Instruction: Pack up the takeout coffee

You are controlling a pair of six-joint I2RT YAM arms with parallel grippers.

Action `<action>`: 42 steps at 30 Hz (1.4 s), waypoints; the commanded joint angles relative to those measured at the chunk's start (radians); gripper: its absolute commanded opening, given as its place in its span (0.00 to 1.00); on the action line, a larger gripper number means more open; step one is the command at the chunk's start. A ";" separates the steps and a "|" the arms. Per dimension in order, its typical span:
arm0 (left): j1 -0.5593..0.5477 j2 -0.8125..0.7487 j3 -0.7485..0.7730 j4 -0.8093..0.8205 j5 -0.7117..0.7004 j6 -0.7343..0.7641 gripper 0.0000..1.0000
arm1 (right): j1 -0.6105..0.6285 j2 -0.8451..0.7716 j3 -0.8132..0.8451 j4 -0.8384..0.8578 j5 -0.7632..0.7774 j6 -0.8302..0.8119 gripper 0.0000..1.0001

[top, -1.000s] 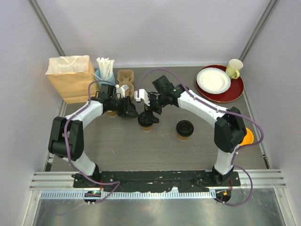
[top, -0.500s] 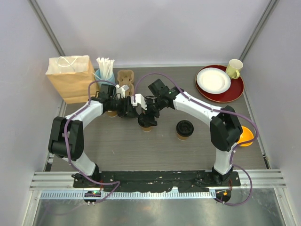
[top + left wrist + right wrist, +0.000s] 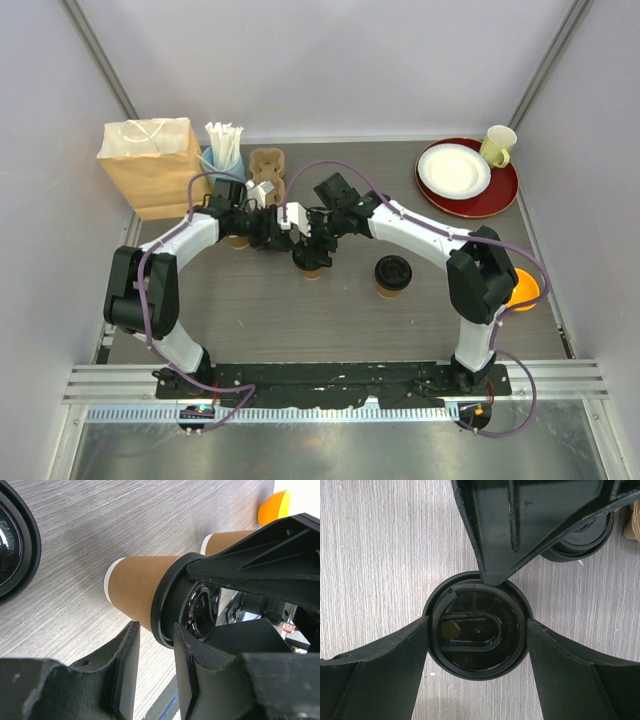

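One kraft cup (image 3: 135,587) stands on the table (image 3: 300,320), its black lid (image 3: 475,630) between the spread fingers of the right hand (image 3: 477,621). The narrowly parted fingers of the left hand (image 3: 156,630) reach the lid's rim; I cannot tell whether they pinch it. The second cup (image 3: 391,275) stands beyond the first from the left hand, apart.

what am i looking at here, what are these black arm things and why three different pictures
These are two robot arms bolted at a table's near edge, each ending in a two-finger gripper. The wide picture looks down from above; the close ones come from a camera on each wrist. On the table stand a lidded paper coffee cup, a paper bag, a cup of straws, a cardboard carrier, plates and a mug. The right gripper straddles a second cup's black lid; the left gripper has its fingertips at the same lid's rim. Whether either grips it, I cannot tell.
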 commanded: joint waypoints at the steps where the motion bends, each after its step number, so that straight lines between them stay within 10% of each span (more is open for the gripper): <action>1: 0.002 0.005 0.038 -0.004 0.026 0.007 0.36 | 0.019 -0.024 -0.066 0.068 0.055 0.015 0.80; 5: 0.002 0.007 0.037 -0.004 0.024 0.007 0.36 | 0.022 -0.024 -0.107 0.088 0.098 0.046 0.63; 42: -0.007 0.046 -0.002 0.009 0.043 -0.019 0.31 | 0.025 -0.098 -0.388 0.295 0.182 0.236 0.52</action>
